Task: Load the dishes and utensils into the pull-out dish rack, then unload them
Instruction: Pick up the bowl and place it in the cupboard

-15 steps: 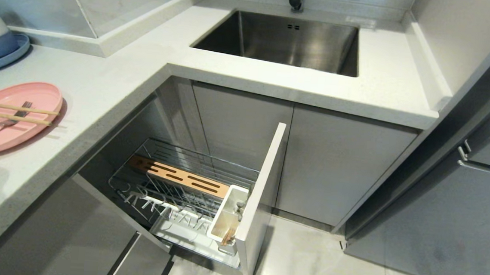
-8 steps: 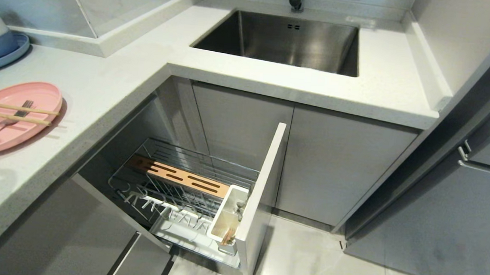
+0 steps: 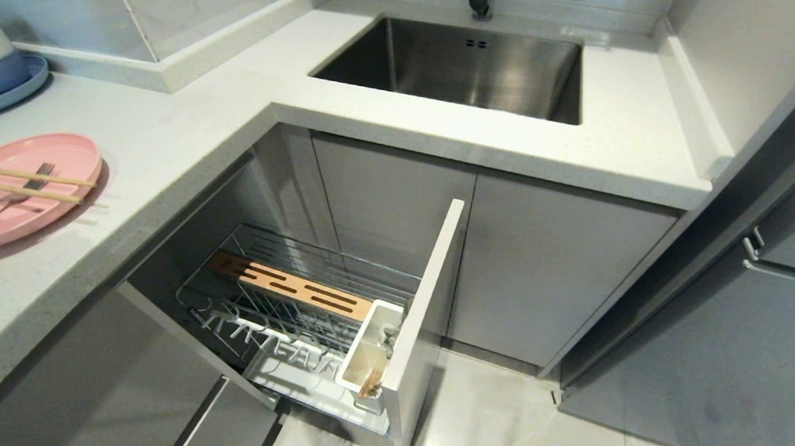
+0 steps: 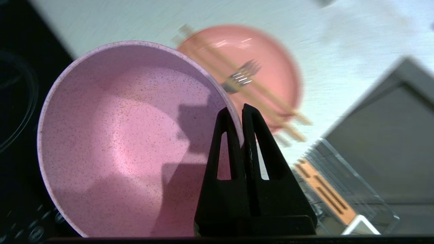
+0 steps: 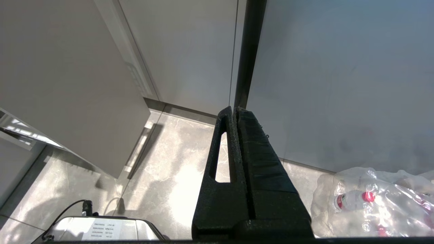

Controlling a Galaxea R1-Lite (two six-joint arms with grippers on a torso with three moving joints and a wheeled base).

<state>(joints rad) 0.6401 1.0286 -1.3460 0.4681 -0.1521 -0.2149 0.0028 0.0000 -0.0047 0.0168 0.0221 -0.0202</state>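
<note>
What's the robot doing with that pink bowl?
The left claw is pinching the rim of the pink bowl and holding it up above the counter. The pink plate, with the chopsticks and fork on it, sits on the counter. The pull-out dish rack is open, with no dishes in it. The right claw is shut, well above the floor.

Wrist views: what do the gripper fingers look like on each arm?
Same design on both. The left gripper and right gripper have matte black, tapered wedge-shaped fingers, each with a long slot cut through. One right finger is wrapped in black tape. No cables or markings visible on either.
</note>
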